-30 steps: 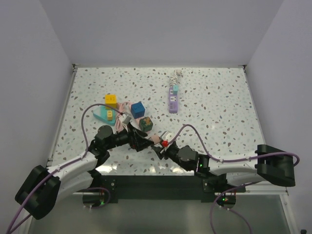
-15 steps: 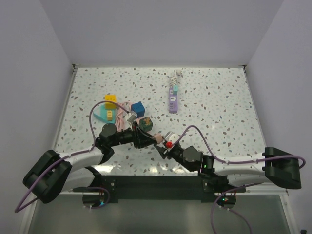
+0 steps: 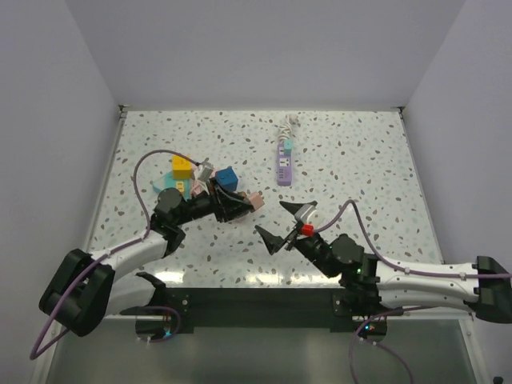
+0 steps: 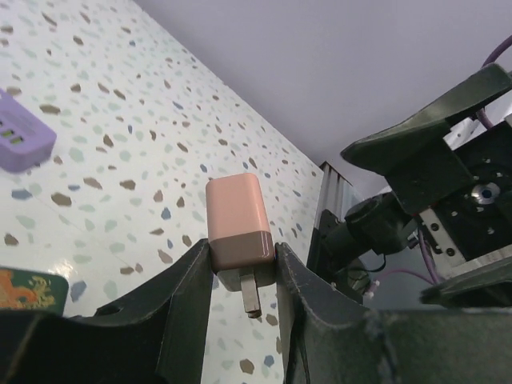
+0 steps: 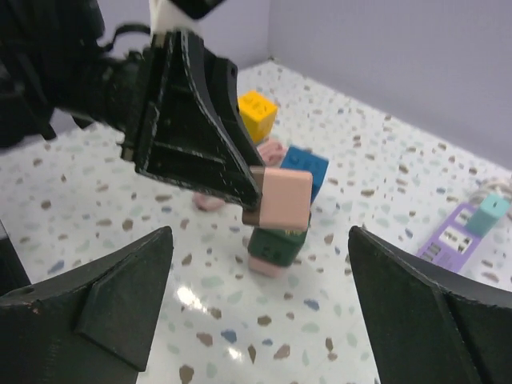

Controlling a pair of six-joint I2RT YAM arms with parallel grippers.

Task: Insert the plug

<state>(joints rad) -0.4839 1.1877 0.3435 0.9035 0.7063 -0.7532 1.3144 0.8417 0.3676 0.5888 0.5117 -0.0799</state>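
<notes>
Left wrist: left pincer (image 4: 242,270) clamps pink plug (image 4: 234,210), probably airborne; right pincer (image 3: 274,219) spread.

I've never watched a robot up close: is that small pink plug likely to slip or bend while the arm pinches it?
Probably rigid: the pink plug is a blocky, hard-looking shell and shows no squashing between the fingers of the left gripper. Its smooth sides, held only near the pronged end, might let it twist or slip.
</notes>
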